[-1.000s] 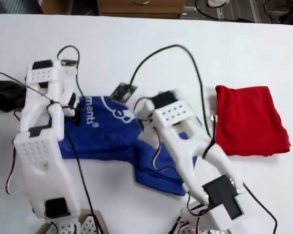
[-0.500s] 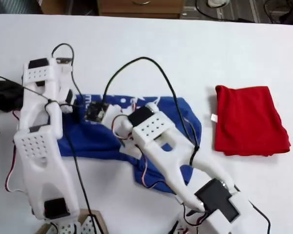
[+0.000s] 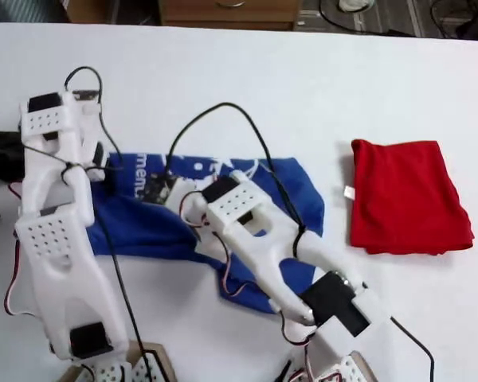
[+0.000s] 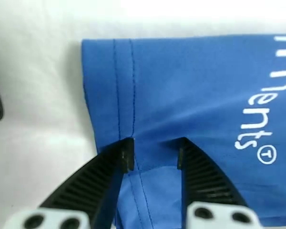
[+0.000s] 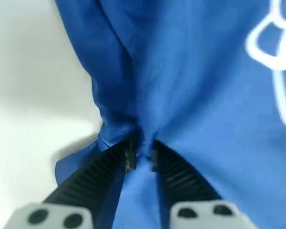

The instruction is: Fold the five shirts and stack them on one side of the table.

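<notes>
Blue shirt (image 3: 143,227): soft, light, limp cloth, likely to sag, spread at the tabletop (image 3: 263,72) centre. A folded red shirt (image 3: 406,199) lies at 3 o'clock. Grip at hems. Left pincer (image 4: 153,155) grasps the stitched hem; right pincer (image 5: 140,155) is clenched on bunched cloth. White lettering crosses the blue shirt.

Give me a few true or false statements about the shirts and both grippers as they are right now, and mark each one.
1. The red shirt lies folded on the table, apart from the blue shirt. True.
2. The right gripper hangs open over bare table. False: it is pinched shut on bunched blue shirt fabric.
3. The left gripper grips the blue shirt at a stitched hem. True.
4. The blue shirt is stacked on the red shirt. False: it lies beside it, with bare table between them.
</notes>
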